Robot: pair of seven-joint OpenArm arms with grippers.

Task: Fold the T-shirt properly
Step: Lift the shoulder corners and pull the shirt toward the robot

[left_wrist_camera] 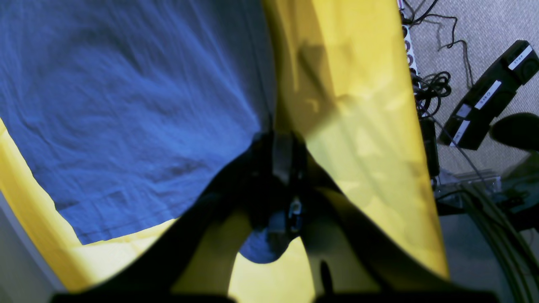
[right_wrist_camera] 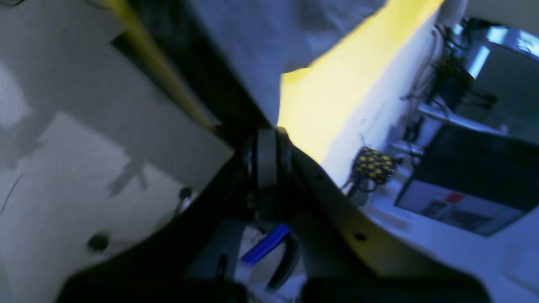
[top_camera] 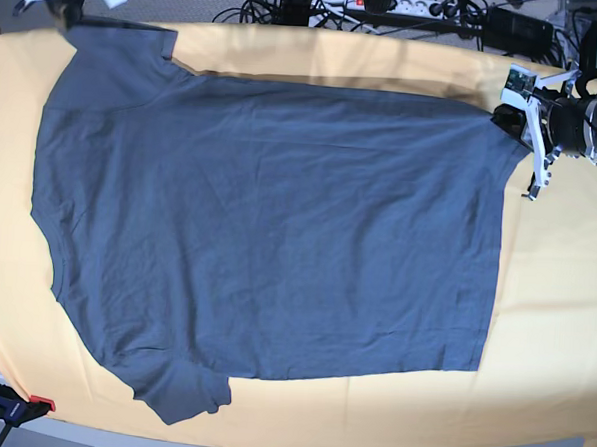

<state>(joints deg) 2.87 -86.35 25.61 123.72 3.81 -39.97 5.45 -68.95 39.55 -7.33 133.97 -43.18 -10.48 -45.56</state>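
No text, brand or number could be read with any confidence. In the left wrist view, the black boxes (left_wrist_camera: 490, 94) lying on the carpet carried several white label strips (left_wrist_camera: 487, 94) with small dark characters, but these were too small and blurred to make out. In the right wrist view, a screen or printed sheet (right_wrist_camera: 459, 208) at the lower right showed pale blocks and a red patch, all smeared beyond reading. The T-shirt (top_camera: 268, 232) was plain and showed no print in any view.
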